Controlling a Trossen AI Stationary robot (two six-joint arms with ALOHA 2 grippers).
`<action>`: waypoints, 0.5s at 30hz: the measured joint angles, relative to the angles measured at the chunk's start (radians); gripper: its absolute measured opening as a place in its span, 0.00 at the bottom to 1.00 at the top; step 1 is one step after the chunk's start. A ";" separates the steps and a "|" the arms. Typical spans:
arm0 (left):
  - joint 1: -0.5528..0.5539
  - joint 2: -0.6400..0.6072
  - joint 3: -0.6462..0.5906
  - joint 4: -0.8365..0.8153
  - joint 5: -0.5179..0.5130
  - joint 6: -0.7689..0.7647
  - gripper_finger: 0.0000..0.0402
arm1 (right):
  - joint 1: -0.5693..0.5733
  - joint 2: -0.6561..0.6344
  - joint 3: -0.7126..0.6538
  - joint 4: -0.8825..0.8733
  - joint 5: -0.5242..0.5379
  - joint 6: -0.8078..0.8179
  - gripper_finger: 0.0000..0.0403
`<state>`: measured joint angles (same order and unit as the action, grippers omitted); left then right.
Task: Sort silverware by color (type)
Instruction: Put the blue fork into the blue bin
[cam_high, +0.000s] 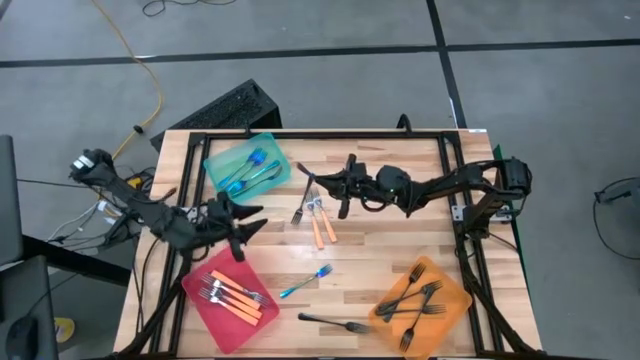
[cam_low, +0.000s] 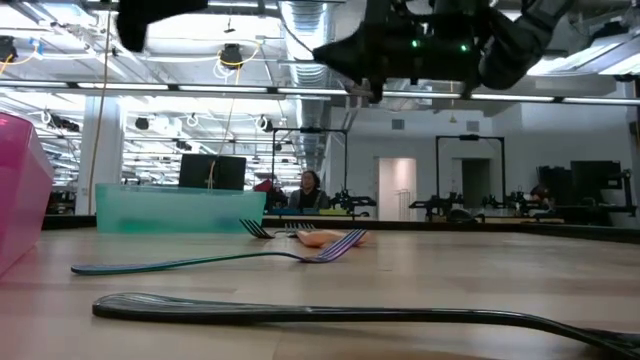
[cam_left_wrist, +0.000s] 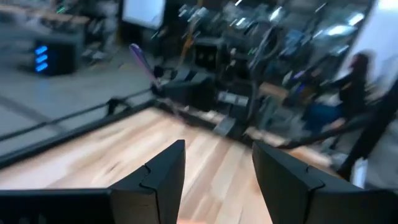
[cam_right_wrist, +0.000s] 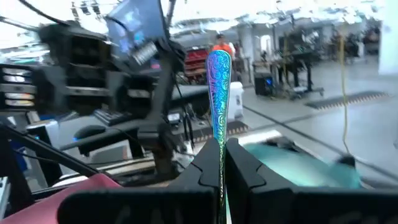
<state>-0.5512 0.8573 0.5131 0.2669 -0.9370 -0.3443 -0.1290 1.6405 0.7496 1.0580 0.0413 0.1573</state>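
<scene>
The right gripper (cam_right_wrist: 220, 163), raised above the surface's (cam_high: 380, 262) middle, has its jaws clamped on an upright blue fork (cam_right_wrist: 219, 87) with an iridescent scroll-patterned handle, while the left gripper's (cam_left_wrist: 217, 171) jaws gape empty.

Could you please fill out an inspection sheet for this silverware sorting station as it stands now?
Surface: wooden table, inside a black frame.
Job's things: blue forks in the teal tray; orange-handled forks in the red tray; black forks in the orange tray. Loose: a blue fork, two black forks, two orange-handled forks.
Clutter: nothing seen.
Grippers: left gripper open and empty, above the red tray; right gripper shut on an iridescent blue handle, over the table's far middle.
Cables: yellow cord on the floor; wiring by the left arm's base.
Surroundings: grey floor, keyboard, a person far behind.
</scene>
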 joint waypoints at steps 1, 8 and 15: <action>0.037 -0.013 -0.040 0.093 0.059 0.041 0.43 | 0.005 0.000 0.011 -0.001 -0.010 -0.011 0.06; 0.334 -0.016 -0.260 0.566 0.389 0.152 0.43 | 0.041 0.000 0.073 -0.002 -0.021 -0.054 0.06; 0.487 0.100 -0.246 0.717 0.668 0.220 0.43 | 0.056 0.015 0.112 -0.004 -0.067 -0.077 0.06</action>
<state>-0.0639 0.9576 0.2670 0.9842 -0.2688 -0.1242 -0.0728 1.6559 0.8621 1.0544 -0.0257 0.0803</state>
